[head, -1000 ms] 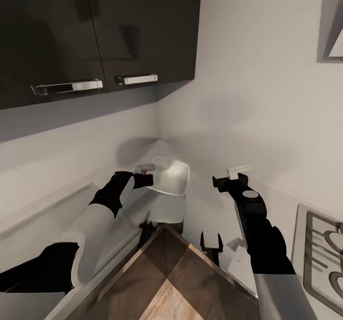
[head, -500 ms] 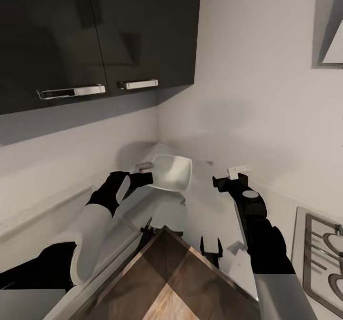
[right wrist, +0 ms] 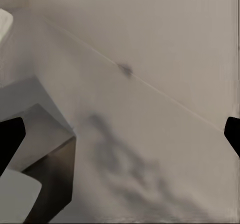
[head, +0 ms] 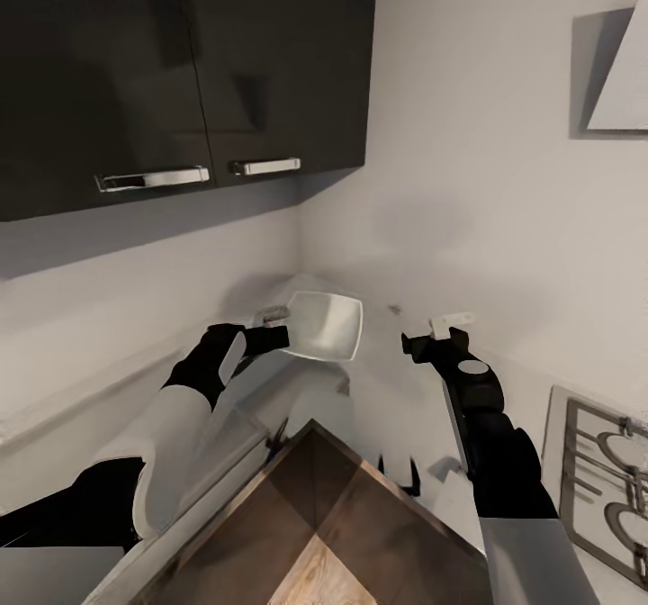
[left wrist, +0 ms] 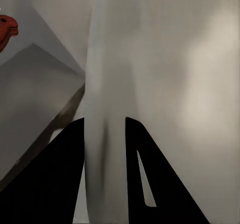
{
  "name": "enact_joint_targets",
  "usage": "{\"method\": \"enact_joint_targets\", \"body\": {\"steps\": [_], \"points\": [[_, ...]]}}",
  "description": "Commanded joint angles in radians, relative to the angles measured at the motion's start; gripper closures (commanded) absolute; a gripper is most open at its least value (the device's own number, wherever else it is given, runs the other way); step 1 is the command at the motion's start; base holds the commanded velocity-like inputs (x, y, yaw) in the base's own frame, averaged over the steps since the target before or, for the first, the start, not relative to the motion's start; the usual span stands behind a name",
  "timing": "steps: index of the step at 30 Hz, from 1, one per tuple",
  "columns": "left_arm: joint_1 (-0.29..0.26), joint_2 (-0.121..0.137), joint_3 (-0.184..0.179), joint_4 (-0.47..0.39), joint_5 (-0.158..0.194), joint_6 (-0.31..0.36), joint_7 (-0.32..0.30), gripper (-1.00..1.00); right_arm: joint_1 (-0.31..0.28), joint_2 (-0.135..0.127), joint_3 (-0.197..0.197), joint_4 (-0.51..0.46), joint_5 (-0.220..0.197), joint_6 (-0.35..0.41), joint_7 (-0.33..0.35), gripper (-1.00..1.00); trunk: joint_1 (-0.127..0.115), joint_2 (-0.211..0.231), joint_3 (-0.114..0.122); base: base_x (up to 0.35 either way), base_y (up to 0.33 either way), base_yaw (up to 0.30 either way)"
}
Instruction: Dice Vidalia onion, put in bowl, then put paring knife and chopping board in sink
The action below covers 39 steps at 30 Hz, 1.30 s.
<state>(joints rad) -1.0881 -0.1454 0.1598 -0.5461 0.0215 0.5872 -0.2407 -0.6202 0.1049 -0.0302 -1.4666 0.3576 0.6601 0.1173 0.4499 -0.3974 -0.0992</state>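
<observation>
The white square bowl (head: pixel 326 326) hangs tilted above the pale reflective countertop (head: pixel 396 407), near the corner of the walls. My left gripper (head: pixel 277 337) is shut on the bowl's left rim. In the left wrist view the rim (left wrist: pixel 107 74) runs between the two dark fingers of that gripper (left wrist: pixel 105 126). My right gripper (head: pixel 436 341) stands open to the right of the bowl, close to the wall, with nothing in it. The right wrist view looks past its spread gripper (right wrist: pixel 120 136) at the countertop and wall. A small red shape (left wrist: pixel 6 31) at the left wrist view's edge cannot be identified.
Glossy black upper cabinets (head: pixel 180 65) with chrome handles hang over the counter. A hob (head: pixel 603 470) lies at the right with a hood (head: pixel 621 74) above it. The counter's inner corner (head: pixel 310 429) points away from me, with brown fronts and pale floor below.
The bowl has stayed off the countertop in my left gripper, tilted. The right arm has stayed put. The whole picture has shifted a little, so the camera has moved.
</observation>
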Motion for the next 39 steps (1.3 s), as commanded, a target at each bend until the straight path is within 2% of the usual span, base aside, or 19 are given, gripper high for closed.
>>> {"method": "enact_joint_targets", "body": {"steps": [1,12,26,39], "points": [[-0.001,-0.001,0.007,-0.001,0.005,0.008,-0.003,1.0,-0.001,0.001,-0.002,-0.001,0.011,0.004,0.01,-1.0,0.0,-0.003,-0.002,-0.312,0.0,0.0],[-0.001,0.001,0.009,-0.001,0.005,0.008,-0.003,1.0,-0.001,0.001,-0.002,-0.001,0.011,0.004,0.01,-1.0,0.0,-0.003,-0.001,-0.328,0.0,0.029],[0.0,0.039,0.009,-0.002,0.005,0.009,-0.006,1.0,-0.001,0.001,-0.005,-0.002,0.011,0.003,0.01,-1.0,0.0,-0.003,-0.001,-0.332,0.0,0.166],[-0.001,0.044,0.009,-0.002,0.005,0.009,-0.013,1.0,-0.001,0.001,-0.009,-0.002,0.009,0.003,0.01,-1.0,0.0,-0.003,-0.001,-0.333,0.0,0.174]]}}
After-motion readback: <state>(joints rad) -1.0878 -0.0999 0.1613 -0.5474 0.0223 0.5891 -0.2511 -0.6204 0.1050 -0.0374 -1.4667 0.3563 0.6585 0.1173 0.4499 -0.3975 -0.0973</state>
